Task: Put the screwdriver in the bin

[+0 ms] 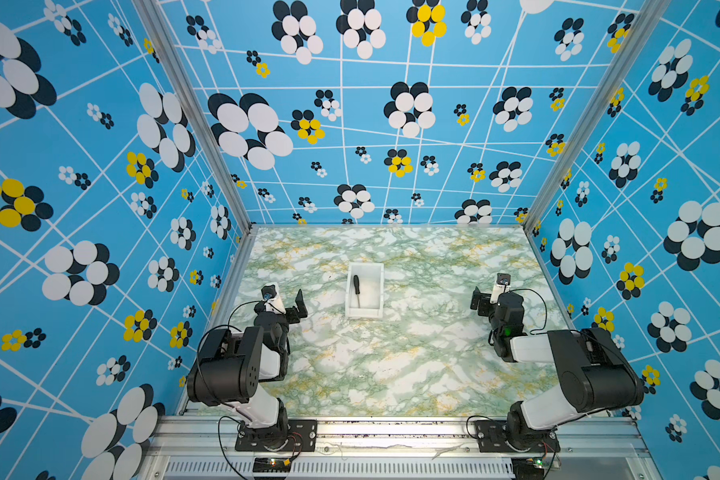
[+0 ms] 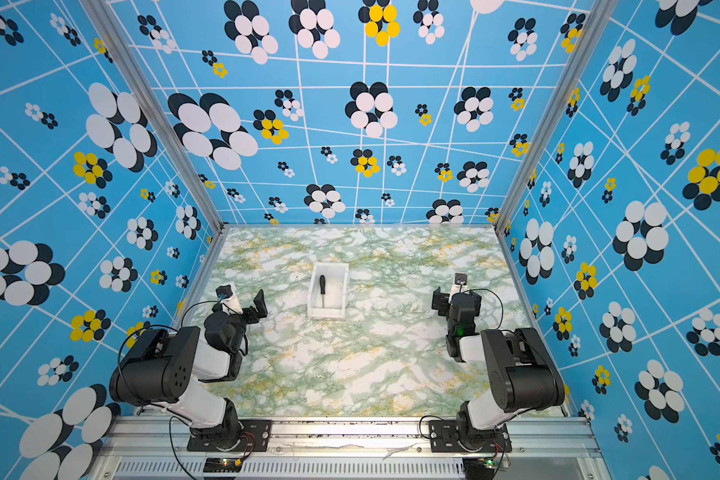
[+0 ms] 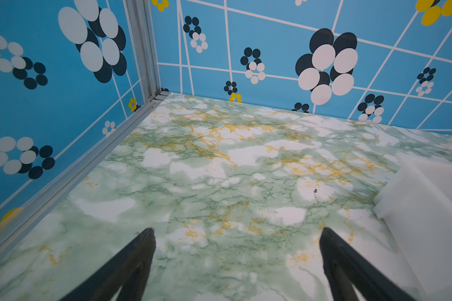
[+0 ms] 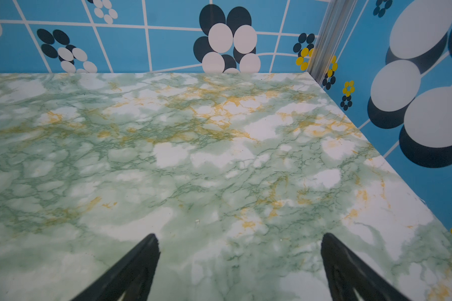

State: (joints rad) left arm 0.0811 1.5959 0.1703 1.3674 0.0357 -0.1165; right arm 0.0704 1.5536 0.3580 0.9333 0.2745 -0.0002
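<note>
Near the middle of the surface, in both top views, the bin is standing with its long side running front to back. The screwdriver is lying inside it along the left wall, handle toward the far end. Only the top views are showing this. The left wrist view is catching just a white corner of the bin, its inside hidden, and the right wrist view is taking in only marbled surface and the patterned walls.

The left tool is sitting with its jaws wide apart, holding nothing, near the bin's left side but not touching it. The right tool is likewise gaping with nothing between its jaws, well apart from the bin and toward the right wall. Open surface is lying between each tool and the bin, and around the bin out to the far edge.
</note>
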